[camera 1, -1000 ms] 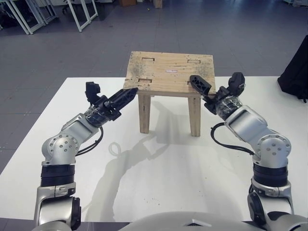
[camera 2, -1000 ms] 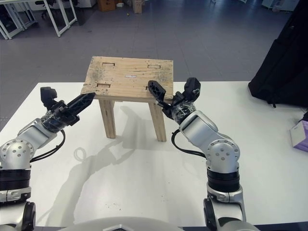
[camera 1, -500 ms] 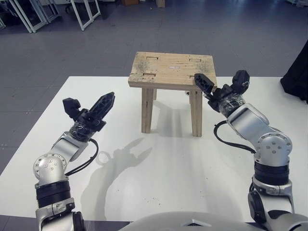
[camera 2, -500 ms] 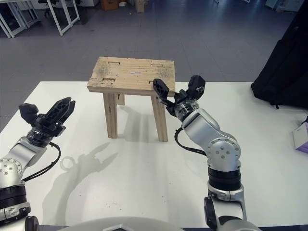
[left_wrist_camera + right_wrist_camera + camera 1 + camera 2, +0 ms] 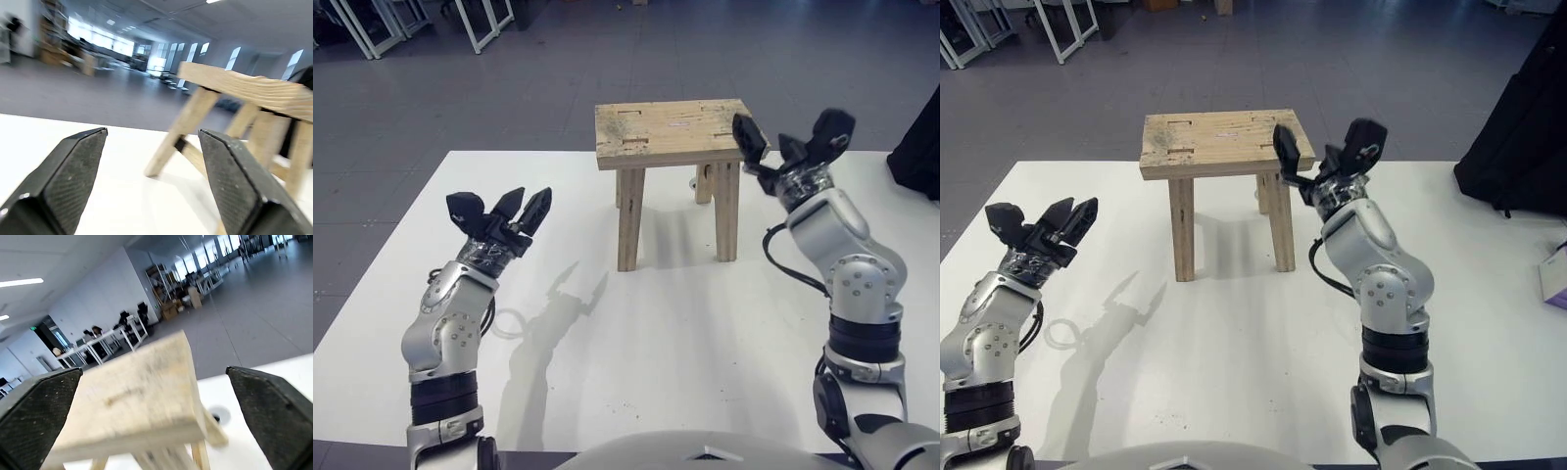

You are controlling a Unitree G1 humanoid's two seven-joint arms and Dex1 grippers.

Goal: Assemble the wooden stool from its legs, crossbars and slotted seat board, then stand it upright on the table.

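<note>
A white table (image 5: 705,343) is set on a grey floor in a large hall, and white metal frames (image 5: 480,24) are seen at the far left. The left gripper (image 5: 526,203) is positioned above the left part of the table, with its fingers spread and nothing held between them. It is located well apart from the wooden stool (image 5: 671,132). The right gripper (image 5: 769,149) is positioned at the level of the seat board (image 5: 1224,142), just beside its right end, with the fingers spread wide and nothing clamped. Whether one finger touches the board's corner cannot be determined. The stool is stood upright on its legs (image 5: 628,220) at the far middle of the table, with the seat board on top. Rectangular slots are cut into the board. A crossbar (image 5: 193,155) is fitted between the legs. The looped shadow of a cable is found on the table beside the left arm.
</note>
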